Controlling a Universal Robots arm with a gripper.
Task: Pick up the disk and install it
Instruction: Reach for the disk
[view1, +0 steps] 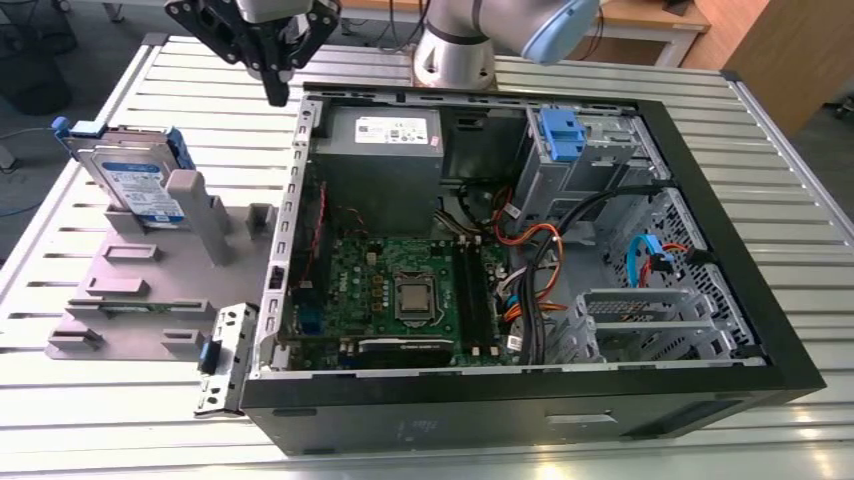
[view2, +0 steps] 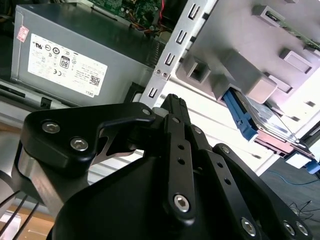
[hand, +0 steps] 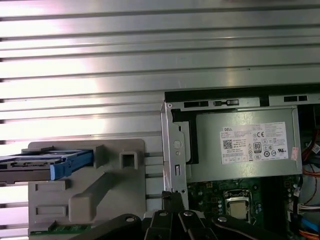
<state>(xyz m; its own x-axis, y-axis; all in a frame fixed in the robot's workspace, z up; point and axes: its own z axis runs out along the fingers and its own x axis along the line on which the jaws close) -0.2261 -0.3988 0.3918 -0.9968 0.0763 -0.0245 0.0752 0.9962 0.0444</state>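
We saw the disk (view1: 138, 185) on edge beside the computer case (view1: 467, 425), one end toward it, long axis uncertain; gripper (view1: 276, 95) pressed together, empty.

Exterior view: stand (view1: 147, 290) at its left, case (view1: 534, 420) centre to right, both on the table (view1: 80, 420)
The disk (view1: 134, 185) stands on edge in the stand's upper-left end; the gripper (view1: 276, 95) hangs above the case's upper-left corner, near the frame's top
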